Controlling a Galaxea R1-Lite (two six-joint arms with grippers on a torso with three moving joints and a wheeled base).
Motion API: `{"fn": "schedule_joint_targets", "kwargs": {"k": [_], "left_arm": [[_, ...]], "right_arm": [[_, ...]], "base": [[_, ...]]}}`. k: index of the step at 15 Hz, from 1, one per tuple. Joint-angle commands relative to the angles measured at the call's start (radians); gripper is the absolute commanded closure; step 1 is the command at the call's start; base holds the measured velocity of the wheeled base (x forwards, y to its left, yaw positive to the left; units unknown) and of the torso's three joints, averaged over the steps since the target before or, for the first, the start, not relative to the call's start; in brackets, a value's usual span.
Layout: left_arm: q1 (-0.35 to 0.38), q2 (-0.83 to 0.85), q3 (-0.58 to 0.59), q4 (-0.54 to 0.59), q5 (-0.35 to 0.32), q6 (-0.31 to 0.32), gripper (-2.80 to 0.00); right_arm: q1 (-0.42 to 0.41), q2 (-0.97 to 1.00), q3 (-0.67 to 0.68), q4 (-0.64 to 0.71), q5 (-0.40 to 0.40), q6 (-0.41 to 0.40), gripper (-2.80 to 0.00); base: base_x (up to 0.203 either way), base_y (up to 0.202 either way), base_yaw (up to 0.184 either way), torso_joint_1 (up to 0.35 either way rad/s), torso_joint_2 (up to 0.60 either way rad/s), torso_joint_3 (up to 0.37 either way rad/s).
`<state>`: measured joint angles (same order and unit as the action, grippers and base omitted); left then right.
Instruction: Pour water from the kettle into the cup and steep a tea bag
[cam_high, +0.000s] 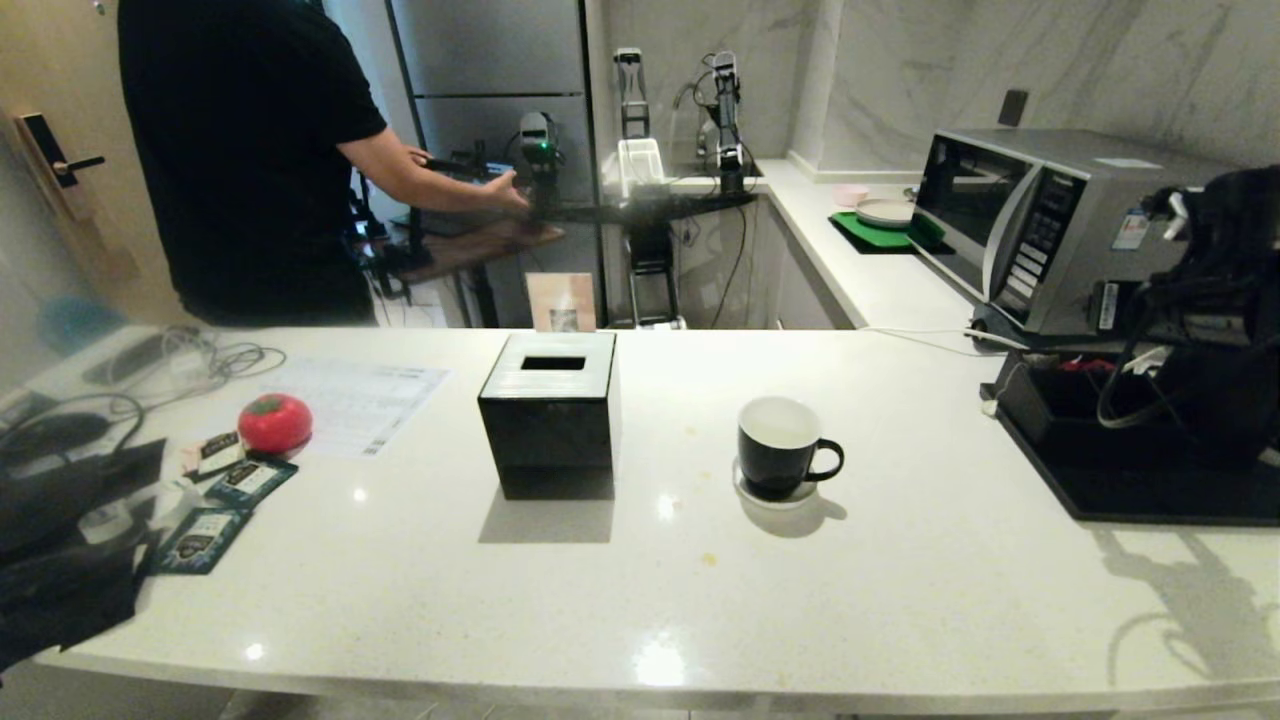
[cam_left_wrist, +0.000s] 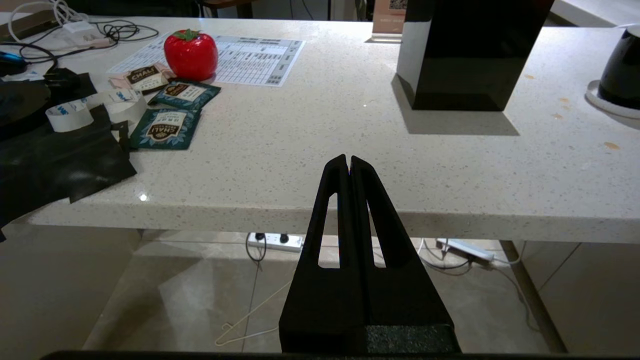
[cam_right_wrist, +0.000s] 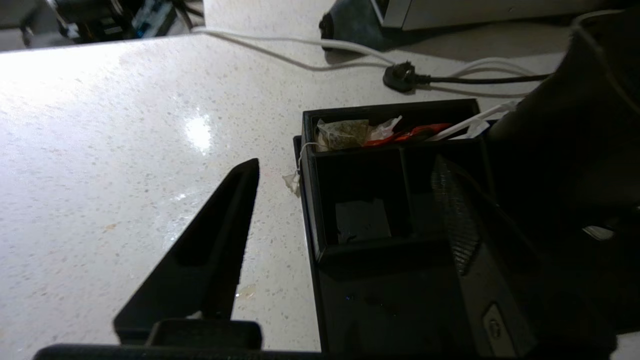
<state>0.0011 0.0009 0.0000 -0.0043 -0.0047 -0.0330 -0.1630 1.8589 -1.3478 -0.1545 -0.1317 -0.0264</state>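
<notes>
The right gripper (cam_right_wrist: 345, 200) is hanging over the black compartment tray (cam_right_wrist: 395, 240) at the counter's 3 o'clock edge, jaws spread wide and holding nothing — one finger over the white counter (cam_high: 640, 600), the other over the tray. The tea bag (cam_right_wrist: 344, 134) is lying in the tray's far compartment, a pale pouch beside red wrappers, its string trailing over the wall. The cup (cam_high: 780, 446) is standing upright on a small saucer near the counter's middle, at about 9 o'clock from the tray, and looks empty. The kettle cannot be made out for certain; the dark bulk by the tray may be it or the arm itself.

The left gripper (cam_left_wrist: 349, 172) is parked high at the counter's near edge, jaws pressed shut on nothing.

The step in hand looks like the opening reach. If the tea bag is the target, the next move calls for carrying the open fingers further out and down — then closing on the pouch alone.
</notes>
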Motion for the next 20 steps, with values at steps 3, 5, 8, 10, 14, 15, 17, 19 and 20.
{"fn": "schedule_joint_targets", "kwargs": {"k": [3,5,8,10,14,15,17,19,20], "left_arm": [[0.000,0.001,0.000,0.000,0.000,-0.001,0.00],[0.000,0.001,0.000,-0.002,0.000,-0.001,0.00],[0.000,0.001,0.000,0.000,0.000,-0.001,0.00],[0.000,0.001,0.000,0.000,0.000,-0.001,0.00],[0.000,0.001,0.000,-0.001,0.000,-0.001,0.00],[0.000,0.001,0.000,0.000,0.001,-0.001,0.00],[0.000,0.001,0.000,0.000,0.000,-0.001,0.00],[0.000,0.001,0.000,0.000,0.000,-0.001,0.00],[0.000,0.001,0.000,0.000,0.000,-0.001,0.00]], "right_arm": [[-0.001,0.171,-0.189,0.095,-0.011,-0.004,-2.80],[-0.001,0.228,-0.251,0.137,-0.039,-0.014,-2.80],[-0.003,0.288,-0.319,0.180,-0.056,-0.029,-2.80],[-0.004,0.321,-0.348,0.212,-0.072,-0.026,-2.80],[-0.015,0.362,-0.381,0.237,-0.106,-0.026,-2.80],[-0.020,0.374,-0.396,0.243,-0.116,-0.026,-2.80],[-0.026,0.394,-0.431,0.247,-0.118,-0.024,-2.80],[-0.032,0.419,-0.467,0.256,-0.119,-0.026,-2.80],[-0.035,0.432,-0.486,0.257,-0.119,-0.025,-2.80]], "base": [[0.000,0.000,0.000,0.000,0.00,0.000],[0.000,0.000,0.000,0.000,0.00,0.000],[0.000,0.000,0.000,0.000,0.00,0.000],[0.000,0.000,0.000,0.000,0.00,0.000],[0.000,0.000,0.000,0.000,0.00,0.000],[0.000,0.000,0.000,0.000,0.00,0.000],[0.000,0.000,0.000,0.000,0.00,0.000],[0.000,0.000,0.000,0.000,0.00,0.000],[0.000,0.000,0.000,0.000,0.00,0.000]]}}
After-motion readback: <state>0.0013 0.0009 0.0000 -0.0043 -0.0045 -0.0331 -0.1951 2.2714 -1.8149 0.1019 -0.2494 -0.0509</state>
